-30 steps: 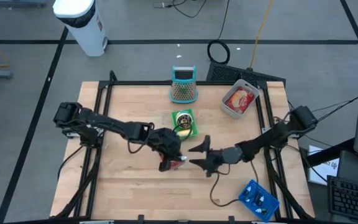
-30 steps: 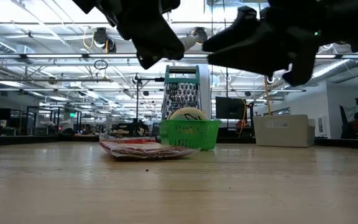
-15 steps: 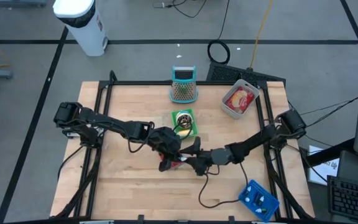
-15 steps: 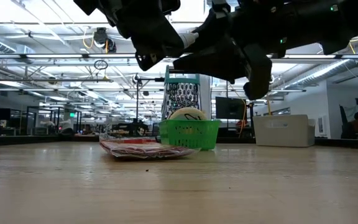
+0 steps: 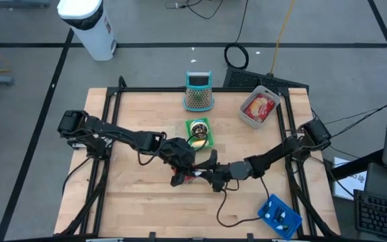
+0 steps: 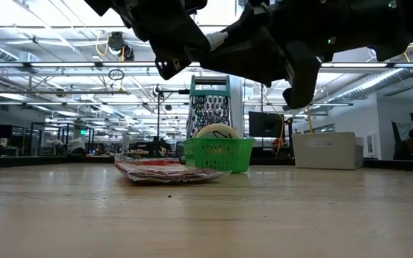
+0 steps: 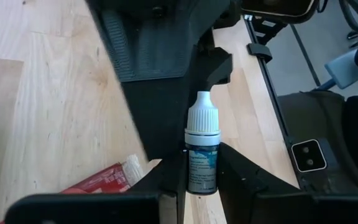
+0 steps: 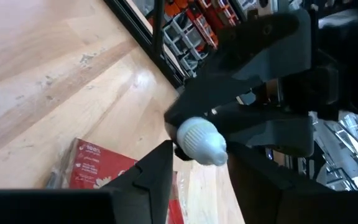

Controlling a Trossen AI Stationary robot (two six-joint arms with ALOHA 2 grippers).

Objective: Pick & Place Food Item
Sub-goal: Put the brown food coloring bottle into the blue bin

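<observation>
A small dropper bottle (image 7: 202, 158) with a white cap and a blue label is held above the table in my left gripper (image 7: 201, 171), which is shut on it. My right gripper (image 8: 199, 160) faces it from the table's right side. Its fingers stand apart on either side of the white cap (image 8: 201, 142). In the high view the two grippers meet near the table's middle, left gripper (image 5: 182, 168) against right gripper (image 5: 205, 168). Under them a red packet (image 5: 192, 177) lies flat on the wood. My left gripper pinches the bottle's labelled body (image 7: 202, 179) between its two fingers. The fingers come slanting down from the table's left and lie along the bottle, whose cap end sticks out beyond them. The bottle is lifted clear of the table. My right gripper's fingers (image 8: 157, 165) flank the cap; whether they touch it I cannot tell.
A green basket (image 5: 199, 132) with a round pale item stands just beyond the grippers, and a teal grater (image 5: 197, 92) stands at the far edge. A grey tray (image 5: 259, 107) sits far right, and a blue box (image 5: 279, 215) is near right. Bare wood lies at the near left.
My right gripper has moved toward the table's left up to the bottle in my left gripper, rolling as it came. Its fingers have narrowed from wide open to a gap around the cap. The bottle and the left gripper have stayed put.
</observation>
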